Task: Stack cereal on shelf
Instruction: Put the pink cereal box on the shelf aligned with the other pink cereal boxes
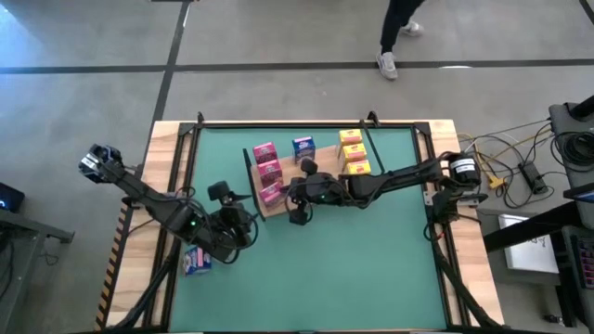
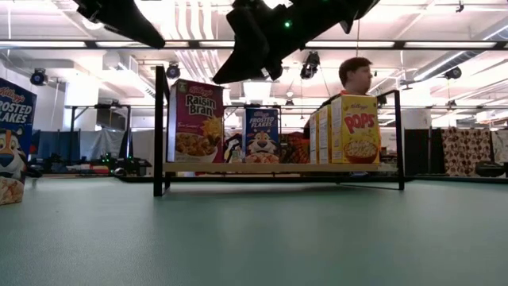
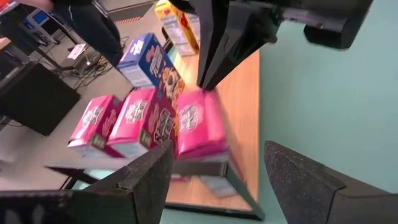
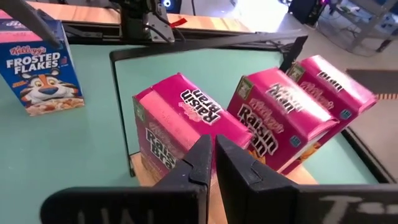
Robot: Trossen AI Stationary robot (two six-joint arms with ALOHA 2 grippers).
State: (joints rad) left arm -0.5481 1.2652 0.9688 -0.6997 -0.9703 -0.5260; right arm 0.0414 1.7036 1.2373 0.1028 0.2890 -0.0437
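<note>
The green table mat (image 1: 371, 269) covers most of the wooden table (image 1: 464, 278), and near its far middle lies the shelf (image 1: 327, 186), a light-brown board with black wire frames at its ends. Both dark arms reach in over the mat: the right arm (image 1: 399, 176) stretches from the right edge across to the shelf, and the left arm (image 1: 153, 199) comes in from the left edge toward the mat's near-left part. On the shelf stand three pink Raisin Bran boxes (image 1: 267, 172) in a row at its left end, three yellow Pops boxes (image 1: 353, 153) in a row at its right end, and one blue Frosted Flakes box (image 1: 303, 147) between them toward the far edge; the low view shows them upright, the Raisin Bran (image 2: 195, 119) at the left, the Frosted Flakes (image 2: 261, 137) in the middle and the Pops (image 2: 359, 127) at the right. Another Frosted Flakes box (image 1: 196, 260) lies off the shelf at the mat's left edge, just beside the left arm. The right gripper (image 4: 210, 163) hangs above the shelf's front edge, close to the nearest pink box, its fingers pressed together with nothing between them. The left gripper (image 3: 217, 174) hovers over the mat left of the shelf, fingers spread wide and empty, facing the pink row.
</note>
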